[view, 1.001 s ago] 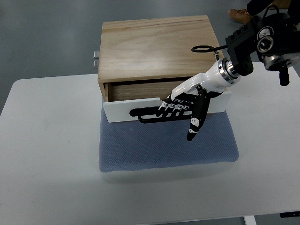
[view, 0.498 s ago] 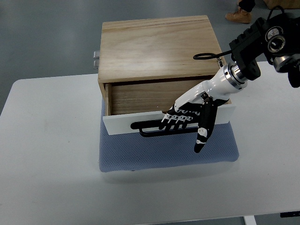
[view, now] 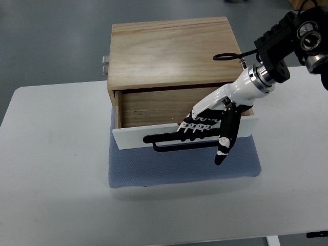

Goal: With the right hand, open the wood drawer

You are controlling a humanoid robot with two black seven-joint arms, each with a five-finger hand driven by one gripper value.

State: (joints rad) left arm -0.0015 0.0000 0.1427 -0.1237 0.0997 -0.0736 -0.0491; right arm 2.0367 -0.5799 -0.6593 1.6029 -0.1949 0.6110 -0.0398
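My right hand (view: 210, 125) reaches in from the right edge and rests on the front of the wood drawer (view: 169, 134). My fingers (view: 197, 128) are curled over the black handle (view: 166, 143) and hooked on it, while my thumb (view: 225, 143) points down past the white front panel, clear of the handle. The drawer sits partly pulled out of the wooden box (view: 171, 51), so a strip of its pale inside shows between the box's edge and the front panel. The box stands on a blue mat (view: 179, 166) spread over the white desk (view: 56, 169), and the drawer front overhangs the mat.
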